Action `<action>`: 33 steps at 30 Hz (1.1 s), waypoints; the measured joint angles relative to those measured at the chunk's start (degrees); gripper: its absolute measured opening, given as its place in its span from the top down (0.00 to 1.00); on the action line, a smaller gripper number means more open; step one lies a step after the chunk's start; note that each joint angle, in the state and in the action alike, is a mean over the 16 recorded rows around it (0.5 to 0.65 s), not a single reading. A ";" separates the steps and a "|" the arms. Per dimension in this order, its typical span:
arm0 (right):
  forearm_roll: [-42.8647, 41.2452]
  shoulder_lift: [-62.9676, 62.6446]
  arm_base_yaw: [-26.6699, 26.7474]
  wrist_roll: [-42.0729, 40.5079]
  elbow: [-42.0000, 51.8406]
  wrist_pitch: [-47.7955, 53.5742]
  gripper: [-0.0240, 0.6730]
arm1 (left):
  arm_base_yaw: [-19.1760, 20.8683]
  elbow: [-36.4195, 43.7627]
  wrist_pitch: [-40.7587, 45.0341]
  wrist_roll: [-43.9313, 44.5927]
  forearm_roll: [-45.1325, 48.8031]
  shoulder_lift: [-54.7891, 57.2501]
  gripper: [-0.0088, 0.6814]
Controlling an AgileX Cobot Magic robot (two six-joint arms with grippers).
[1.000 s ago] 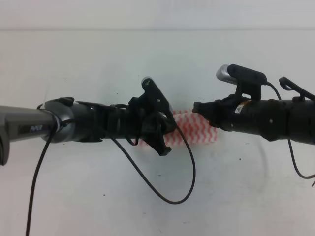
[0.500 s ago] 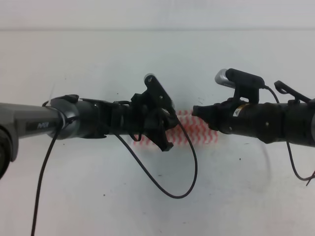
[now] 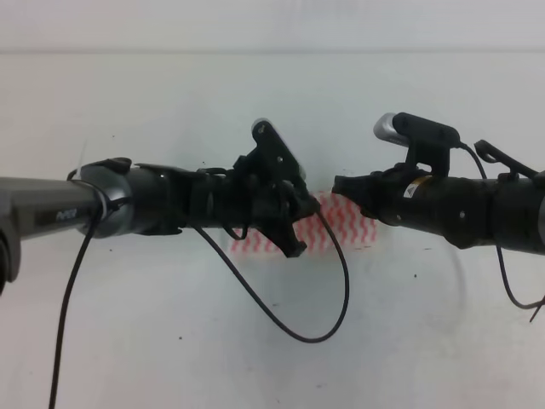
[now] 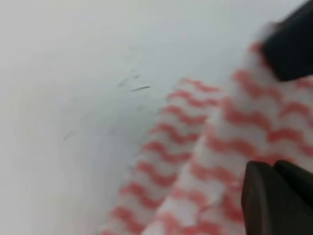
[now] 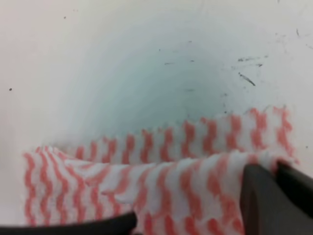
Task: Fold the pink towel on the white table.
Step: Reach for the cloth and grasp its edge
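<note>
Your left gripper [image 3: 294,223] and right gripper [image 3: 342,189] are each open at the pink towel [image 3: 336,226], which lies long-ways between them on the white table [image 3: 170,324], left slightly nearer.

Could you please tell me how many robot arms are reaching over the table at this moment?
2: the left arm comes in from the left, the right arm from the right, meeting over the pink towel mid-table.
</note>
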 joint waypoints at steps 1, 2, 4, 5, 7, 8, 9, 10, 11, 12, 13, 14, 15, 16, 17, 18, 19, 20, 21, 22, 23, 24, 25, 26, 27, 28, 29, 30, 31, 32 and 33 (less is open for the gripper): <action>0.01 0.01 0.00 0.00 0.00 -0.10 0.99 | 0.00 0.00 0.24 -0.36 0.44 -0.09 0.99; 0.01 0.01 0.00 0.00 0.00 -0.22 0.99 | 0.00 0.00 0.47 -0.72 0.87 -0.16 0.99; 0.00 0.00 0.00 0.00 0.00 -0.47 0.99 | 0.00 0.00 0.93 -1.43 1.79 -0.22 0.99; -0.01 0.00 0.00 0.00 0.00 -0.60 0.99 | 0.00 0.00 1.08 -1.71 2.26 -0.19 0.99; -0.01 -0.01 -0.01 -0.01 -0.01 -0.79 0.99 | 0.00 -0.01 1.42 -2.28 3.09 -0.08 0.99; -0.01 -0.01 -0.01 0.00 0.00 -0.81 0.99 | 0.00 -0.01 1.37 -2.49 3.52 0.06 0.99; -0.01 -0.01 -0.01 0.00 -0.01 -0.87 0.99 | 0.00 -0.01 1.28 -2.66 3.91 0.23 0.99; -0.01 0.00 0.00 0.00 0.00 -0.86 0.99 | 0.00 -0.01 1.14 -2.78 4.22 0.42 0.99; -0.01 0.00 0.00 0.00 0.00 -0.90 0.99 | 0.00 -0.01 0.98 -2.80 4.43 0.63 0.99; -0.01 0.00 0.00 0.00 0.00 -0.93 0.99 | 0.00 -0.01 0.80 -2.70 4.50 0.85 0.99; -0.01 0.00 0.00 0.00 0.00 -0.97 0.99 | 0.00 -0.01 0.70 -2.37 4.32 1.02 0.99; -0.01 0.00 0.00 0.00 0.00 -0.99 0.99 | 0.00 -0.02 0.55 -1.95 4.04 1.25 0.99; -0.01 0.00 0.00 0.00 0.00 -1.00 0.99 | 0.00 -0.02 0.43 -1.41 3.64 1.49 0.99; -0.01 0.00 0.00 0.00 0.00 -1.01 0.99 | 0.00 -0.02 0.31 -0.81 3.23 1.73 0.99; -0.01 0.00 0.00 0.00 0.00 -1.02 0.99 | 0.00 -0.02 0.23 -0.20 2.79 1.94 0.99; 0.00 0.01 0.00 0.00 0.00 -0.98 0.99 | 0.00 -0.03 0.15 0.44 2.36 2.15 0.99; 0.00 0.01 0.00 0.00 0.00 -1.02 0.99 | 0.00 -0.03 0.06 1.08 1.95 2.39 0.99; 0.01 0.01 0.00 0.00 0.00 -0.98 0.99 | 0.00 -0.03 0.02 1.71 1.51 2.60 0.99; 0.01 0.02 0.01 0.01 0.01 -0.94 0.99 | 0.00 -0.03 -0.03 2.35 1.09 2.81 0.99; 0.01 0.02 0.01 0.01 0.01 -0.95 0.99 | 0.00 -0.03 -0.05 2.98 0.69 2.98 0.99; 0.02 0.02 0.01 0.01 0.01 -0.91 0.99 | 0.00 -0.03 -0.02 3.62 0.25 3.12 0.99; 0.02 0.02 0.01 0.01 0.01 -0.91 0.99 | 0.00 -0.03 0.04 4.25 -0.18 3.23 0.99; 0.03 0.02 0.01 0.01 0.01 -0.91 0.99 | 0.00 -0.03 0.13 4.86 -0.62 3.31 0.99; 0.03 0.03 0.01 0.01 0.01 -0.91 0.99 | 0.00 -0.03 0.26 5.47 -1.03 3.37 0.99; 0.03 0.03 0.01 0.01 0.01 -0.91 0.99 | 0.00 -0.04 0.39 6.04 -1.44 3.39 0.99; 0.03 0.05 0.01 0.01 0.01 -0.91 0.99 | 0.00 -0.04 0.54 6.54 -1.71 3.42 0.99; 0.03 0.06 0.01 0.01 0.01 -0.91 0.99 | 0.00 -0.05 0.65 6.82 -1.79 3.46 0.99; 0.03 0.08 0.01 0.01 0.01 -0.91 0.99 | 0.00 -0.07 0.77 7.11 -1.90 3.48 0.99; 0.03 0.09 0.01 0.01 0.01 -0.91 0.99 | 0.00 -0.09 0.88 7.31 -1.92 3.50 0.99; 0.03 0.10 0.01 0.01 0.01 -0.91 0.99 | 0.00 -0.13 0.95 7.47 -1.93 3.51 0.99; 0.03 0.12 0.01 0.01 0.01 -0.91 0.99 | 0.00 -0.19 1.00 7.59 -1.94 3.52 0.99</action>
